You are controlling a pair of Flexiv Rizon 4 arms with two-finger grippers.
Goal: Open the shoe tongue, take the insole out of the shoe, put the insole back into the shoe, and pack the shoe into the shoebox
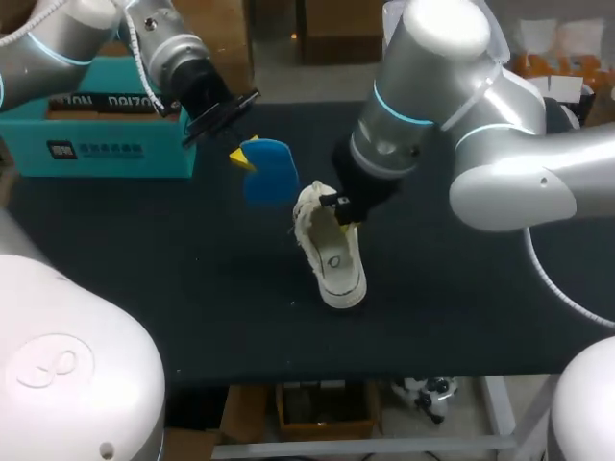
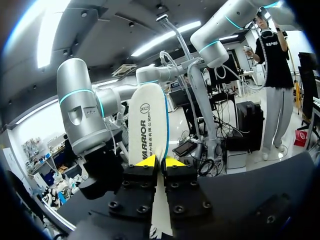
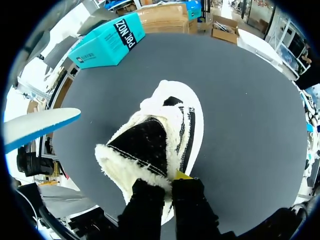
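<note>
Blue-edged insole (image 2: 147, 120) is clamped in the left pincer (image 2: 159, 162), its long axis running straight ahead of the tips. The shoe (image 3: 165, 135) lies ahead of the right pincer (image 3: 169, 184), which grips its fleecy rim (the exact part is unclear). Judgement: the shoe lies beside and below the left pincer, so the left arm must carry the insole across.

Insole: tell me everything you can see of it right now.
The insole is out of the shoe and off the table, pinched at one end by the left gripper between its yellow tips. It is thin, flat and foam-looking: one face white with dark print, the other face and edge blue. It stands straight out along the fingers, unbent. In the head view it hangs between shoebox and shoe, touching neither.
</note>
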